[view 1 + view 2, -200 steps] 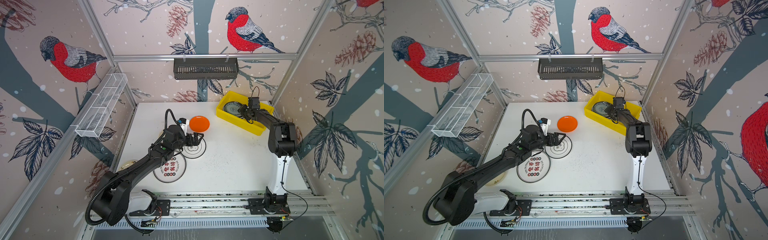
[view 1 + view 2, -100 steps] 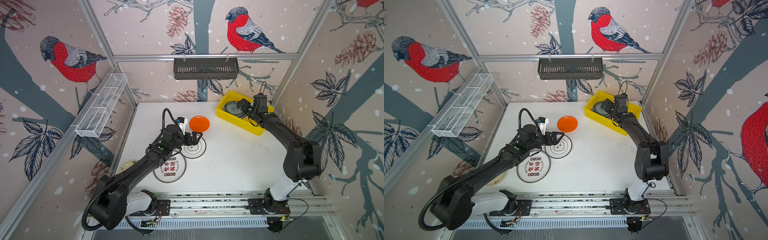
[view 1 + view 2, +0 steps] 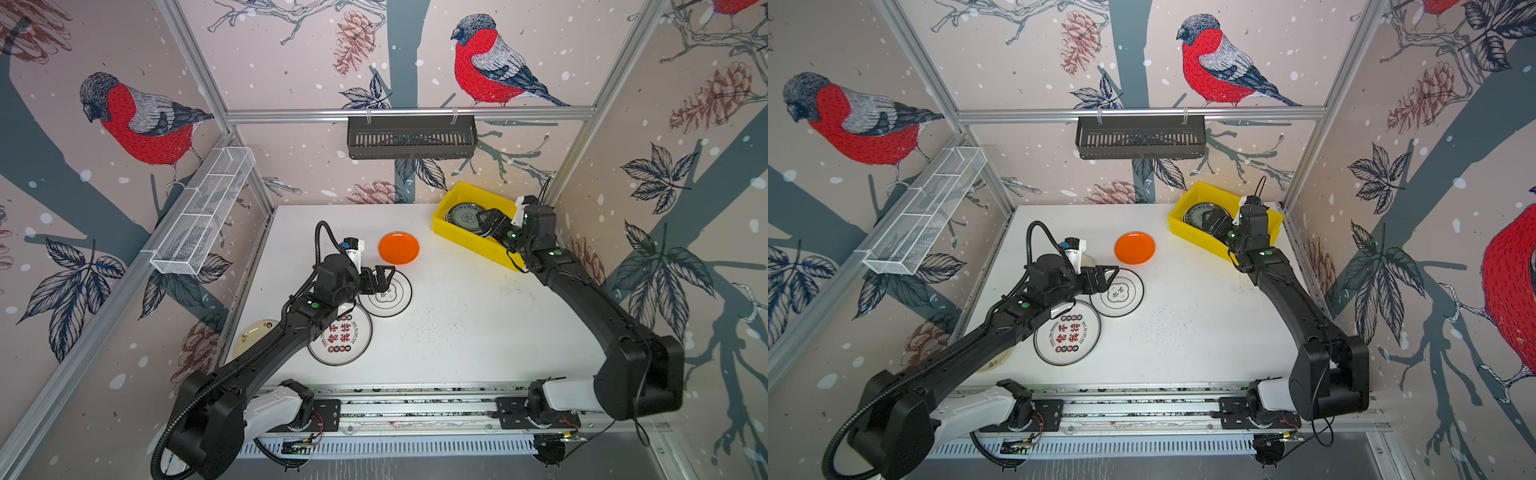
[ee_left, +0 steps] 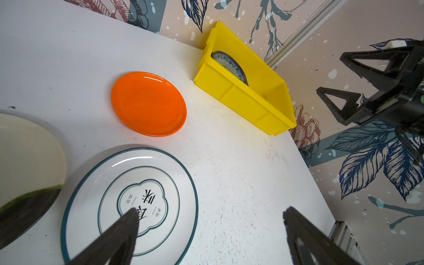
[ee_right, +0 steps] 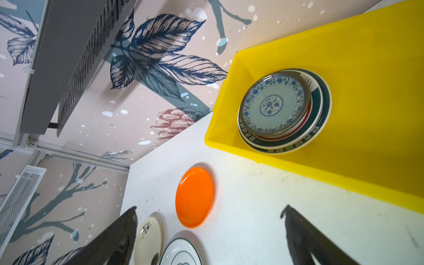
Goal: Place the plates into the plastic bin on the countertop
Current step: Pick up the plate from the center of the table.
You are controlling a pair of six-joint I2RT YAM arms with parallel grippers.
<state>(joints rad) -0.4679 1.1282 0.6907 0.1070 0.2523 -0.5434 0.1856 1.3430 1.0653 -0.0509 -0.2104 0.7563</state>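
The yellow plastic bin (image 3: 465, 246) (image 5: 367, 160) stands at the countertop's back right and holds a stack of plates topped by a blue-patterned one (image 5: 275, 107) (image 3: 463, 216). My right gripper (image 3: 489, 223) (image 5: 210, 208) hangs open and empty high in front of the bin. An orange plate (image 3: 398, 248) (image 4: 149, 103) lies mid-table. In front of it, my left gripper (image 3: 384, 278) (image 4: 210, 212) is open, one finger over a teal-rimmed white plate (image 3: 390, 297) (image 4: 160, 174). A red-character plate (image 3: 343, 340) lies nearer the front.
A cream plate (image 4: 27, 149) (image 5: 149, 238) lies under my left wrist. Another cream plate (image 3: 253, 334) sits at the countertop's left edge. A black slatted basket (image 3: 411, 137) hangs on the back rail and a white mesh basket (image 3: 203, 216) on the left wall.
My right gripper has opened fully and pulled up and back from the stack in the bin, its elbow swinging out to the right. The left gripper has edged back to the left.
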